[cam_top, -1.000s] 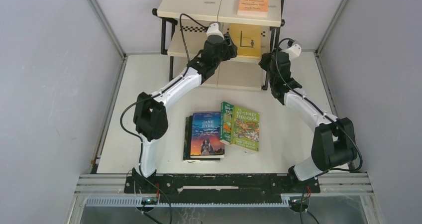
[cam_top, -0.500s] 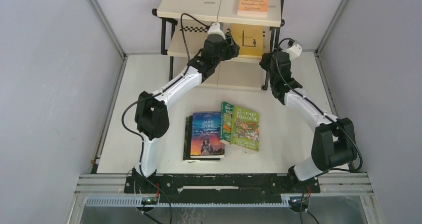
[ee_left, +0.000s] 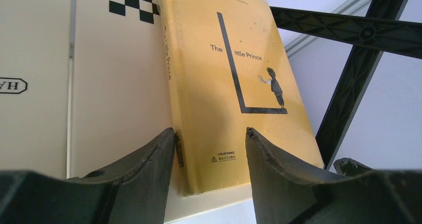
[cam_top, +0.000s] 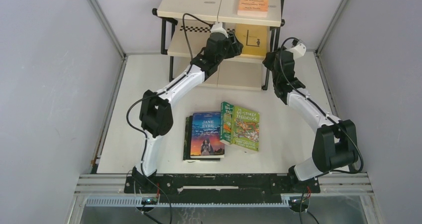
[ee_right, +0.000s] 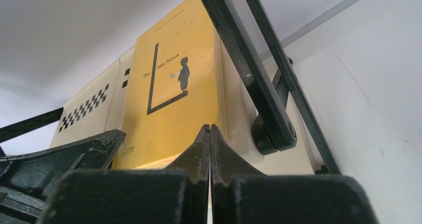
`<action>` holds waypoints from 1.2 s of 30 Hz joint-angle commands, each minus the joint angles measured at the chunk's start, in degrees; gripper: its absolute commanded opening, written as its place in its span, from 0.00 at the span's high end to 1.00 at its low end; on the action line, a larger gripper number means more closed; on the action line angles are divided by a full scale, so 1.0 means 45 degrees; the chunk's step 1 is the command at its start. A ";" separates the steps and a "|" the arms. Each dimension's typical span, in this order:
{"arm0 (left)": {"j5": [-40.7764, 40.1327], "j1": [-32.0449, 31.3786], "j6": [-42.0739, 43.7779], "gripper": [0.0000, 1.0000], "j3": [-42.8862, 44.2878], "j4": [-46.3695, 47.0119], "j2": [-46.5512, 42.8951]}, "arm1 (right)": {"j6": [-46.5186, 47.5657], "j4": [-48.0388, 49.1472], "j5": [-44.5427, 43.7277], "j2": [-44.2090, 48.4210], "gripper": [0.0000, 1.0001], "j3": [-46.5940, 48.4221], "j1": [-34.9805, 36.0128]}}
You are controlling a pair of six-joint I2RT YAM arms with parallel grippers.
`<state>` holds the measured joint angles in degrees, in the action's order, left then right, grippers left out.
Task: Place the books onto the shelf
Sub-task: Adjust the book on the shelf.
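Observation:
The yellow book (cam_top: 251,37) (ee_left: 224,84) (ee_right: 169,99) lies flat on the middle tier of the shelf (cam_top: 199,2) (ee_left: 114,84). My left gripper (cam_top: 233,41) (ee_left: 209,133) is at that tier's front edge, open, with the book's near left corner between its fingers. My right gripper (cam_top: 269,58) (ee_right: 209,128) is shut and empty, just right of the book beside the shelf's black frame (ee_right: 249,69). An orange book (cam_top: 254,0) lies on the top tier. On the table lie the blue Jane Eyre (cam_top: 206,133) on a black book (cam_top: 187,139), and two green books (cam_top: 245,128).
Grey walls close in the table (cam_top: 139,84) on both sides. The shelf's black cross braces (ee_left: 358,74) stand to the right of the yellow book. The left gripper's finger (ee_right: 74,154) shows low in the right wrist view.
My left arm has moved right along the shelf, and the yellow book has slid a little back and to the right. My right gripper has shifted slightly up and right.

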<state>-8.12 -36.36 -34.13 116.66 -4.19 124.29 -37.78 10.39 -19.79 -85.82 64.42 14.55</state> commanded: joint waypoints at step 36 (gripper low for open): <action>-0.3239 0.0695 -0.3224 0.17 -0.7551 0.0646 -0.6758 | -0.0190 -0.0840 0.0275 0.1998 0.64 -0.0822 -0.0525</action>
<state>-18.65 -34.72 -42.11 89.03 -2.57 101.67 -37.82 6.90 -19.31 -79.79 60.77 12.36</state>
